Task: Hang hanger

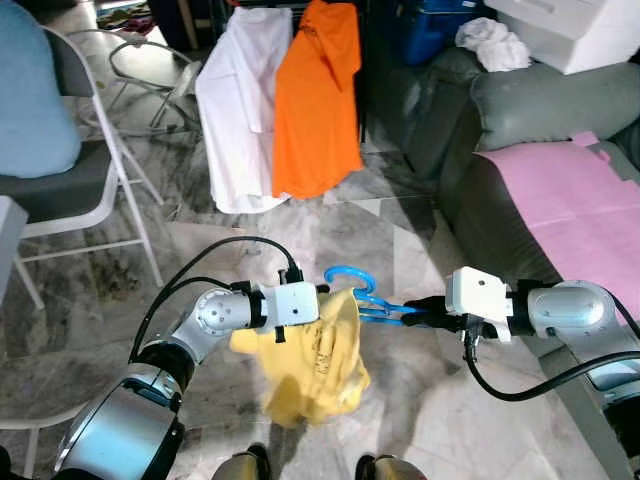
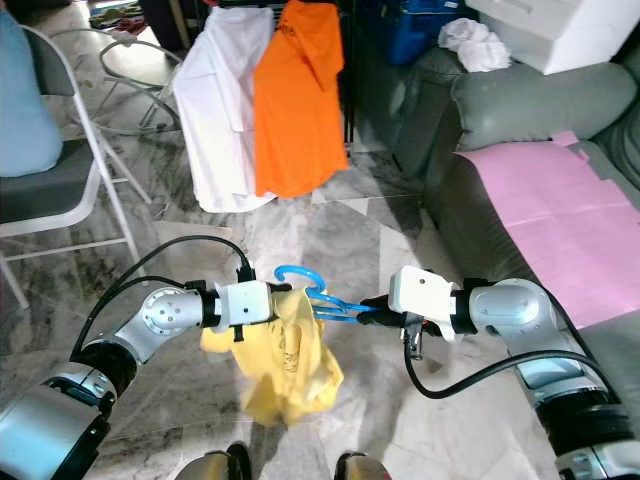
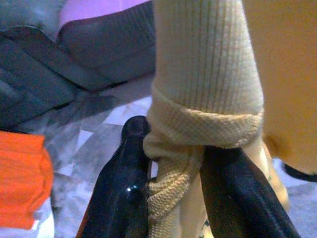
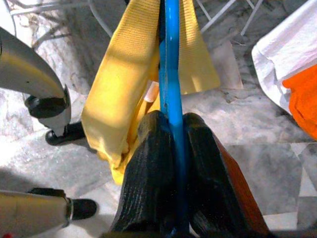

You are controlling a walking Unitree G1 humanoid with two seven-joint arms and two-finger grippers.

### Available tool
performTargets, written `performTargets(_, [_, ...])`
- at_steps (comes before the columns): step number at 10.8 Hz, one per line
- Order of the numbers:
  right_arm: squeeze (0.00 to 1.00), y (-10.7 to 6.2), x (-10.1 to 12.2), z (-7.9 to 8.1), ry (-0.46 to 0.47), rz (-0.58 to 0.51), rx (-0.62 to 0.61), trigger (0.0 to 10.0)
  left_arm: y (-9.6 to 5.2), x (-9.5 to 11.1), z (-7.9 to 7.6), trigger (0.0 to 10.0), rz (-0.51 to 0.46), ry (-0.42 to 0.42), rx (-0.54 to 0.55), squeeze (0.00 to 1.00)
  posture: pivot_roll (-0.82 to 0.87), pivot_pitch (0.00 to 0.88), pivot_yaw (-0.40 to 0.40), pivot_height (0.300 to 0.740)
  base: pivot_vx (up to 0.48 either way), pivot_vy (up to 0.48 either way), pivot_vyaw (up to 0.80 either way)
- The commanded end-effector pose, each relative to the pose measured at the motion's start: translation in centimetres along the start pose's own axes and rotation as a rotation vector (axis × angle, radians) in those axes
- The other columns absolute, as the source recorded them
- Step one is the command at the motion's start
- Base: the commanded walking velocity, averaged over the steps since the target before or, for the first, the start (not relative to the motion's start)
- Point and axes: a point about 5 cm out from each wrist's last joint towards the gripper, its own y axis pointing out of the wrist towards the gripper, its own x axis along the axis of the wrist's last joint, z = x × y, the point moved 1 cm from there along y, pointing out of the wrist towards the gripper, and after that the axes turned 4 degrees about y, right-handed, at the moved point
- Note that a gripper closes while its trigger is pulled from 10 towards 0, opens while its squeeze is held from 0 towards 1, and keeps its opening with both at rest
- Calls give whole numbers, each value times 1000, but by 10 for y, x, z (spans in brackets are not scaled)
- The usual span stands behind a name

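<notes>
Two garments, a white shirt and an orange T-shirt, are seen hanging side by side at the far end of a grey-veined marble floor. A dark grey sofa is placed along the robot's right, with a pink sheet spread over its seat and a crumpled white cloth left on its back. A white-framed folding chair with a dark seat stands to the left, and a pale blue cushion is rested on it.

The blue plastic hanger is held in the air between the two arms, above the floor and well short of the hung garments. Its long axis is laid roughly level from left to right, and its hook is curled upward and away from the robot. A yellow T-shirt is draped from it and hangs down in a bunch.

The left gripper is closed on the ribbed yellow fabric, which is pinched between its two black fingers. The right gripper is clamped on the blue bar of the hanger, the bar being squeezed between both fingers.

Between the held hanger and the hung garments, only open floor is seen.
</notes>
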Motion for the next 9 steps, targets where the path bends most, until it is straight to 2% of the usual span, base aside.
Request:
performTargets(1, [0, 0, 11, -8, -58, -40, -16, 10000, 1, 0, 0, 4275, -3, -18, -26, 0, -245, 105, -21, 740, 0, 0, 0])
performTargets(2, [0, 1, 9, -10, -66, -41, -19, 10000, 1, 0, 4, 0, 4, -32, -2, 0, -232, 91, -28, 740, 0, 0, 0])
performTargets(4, [0, 2, 8, -15, -95, -54, -95, 10000, -11, -7, 16, 0, 31, -69, 44, 0, -237, 112, -11, 740, 0, 0, 0])
performTargets(5, [0, 3, 5, -16, -93, -71, -147, 10000, -18, -13, 19, 0, 69, -72, 60, 0, -224, 116, -12, 740, 0, 0, 0])
performTargets(9, [0, 7, -5, -21, -93, -100, -318, 10000, -35, -24, 27, 0, 121, -90, 74, 0, -206, 143, 6, 740, 0, 0, 0])
